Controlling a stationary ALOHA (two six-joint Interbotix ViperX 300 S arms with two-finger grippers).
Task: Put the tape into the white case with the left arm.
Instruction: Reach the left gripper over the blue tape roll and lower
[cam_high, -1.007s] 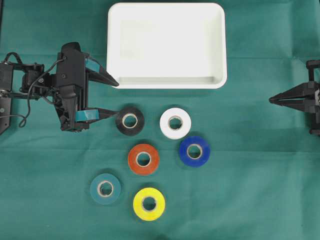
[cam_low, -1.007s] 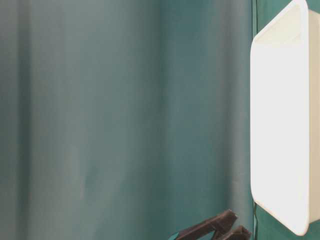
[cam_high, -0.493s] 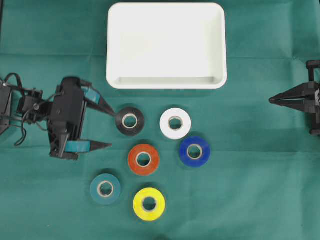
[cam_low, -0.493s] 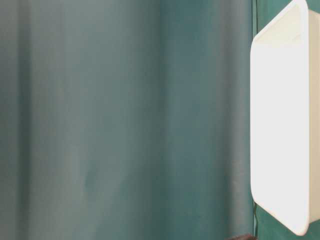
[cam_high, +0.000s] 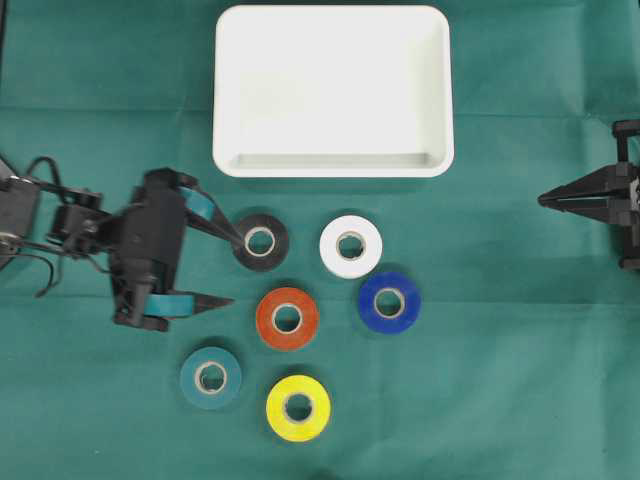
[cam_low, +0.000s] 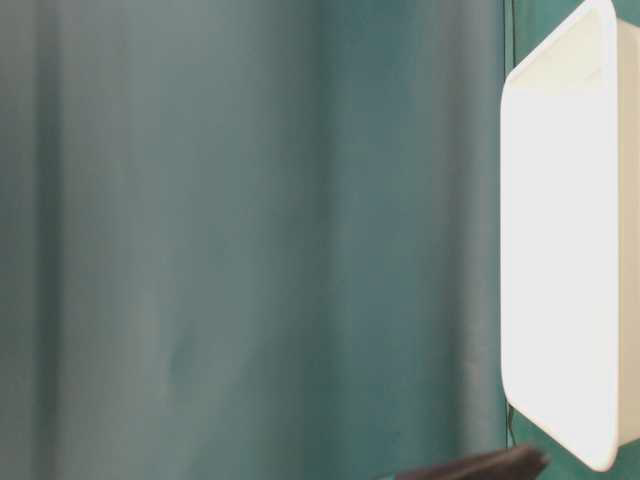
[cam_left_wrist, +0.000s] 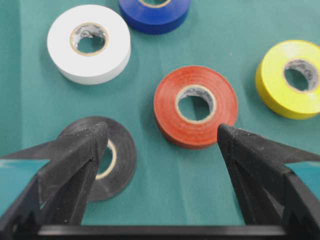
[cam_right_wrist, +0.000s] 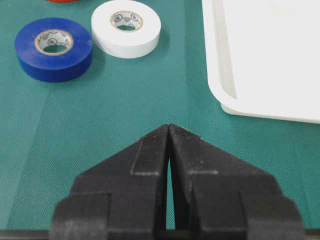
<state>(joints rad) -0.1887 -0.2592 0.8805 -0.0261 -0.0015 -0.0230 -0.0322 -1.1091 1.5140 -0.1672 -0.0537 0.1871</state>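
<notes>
Several tape rolls lie flat on the green cloth: black (cam_high: 260, 241), white (cam_high: 350, 246), blue (cam_high: 389, 302), orange (cam_high: 287, 318), teal (cam_high: 210, 377) and yellow (cam_high: 298, 407). The white case (cam_high: 330, 100) stands empty at the back. My left gripper (cam_high: 236, 271) is open wide, left of the black and orange rolls. In the left wrist view the left gripper (cam_left_wrist: 161, 130) has one fingertip over the black roll (cam_left_wrist: 120, 160) and the other beside the orange roll (cam_left_wrist: 195, 107), with bare cloth between them. My right gripper (cam_high: 541, 199) is shut on nothing at the far right.
In the right wrist view the shut right gripper (cam_right_wrist: 168, 126) points at the blue roll (cam_right_wrist: 53, 48) and white roll (cam_right_wrist: 126, 27), with the case's corner (cam_right_wrist: 270, 50) at its right. The table-level view shows the case (cam_low: 560, 250) and a dark finger (cam_low: 480, 468).
The left arm has moved away from the case's front rim toward the table's front, then slightly right toward the rolls. Its gripper stayed open. The right arm has not moved.
</notes>
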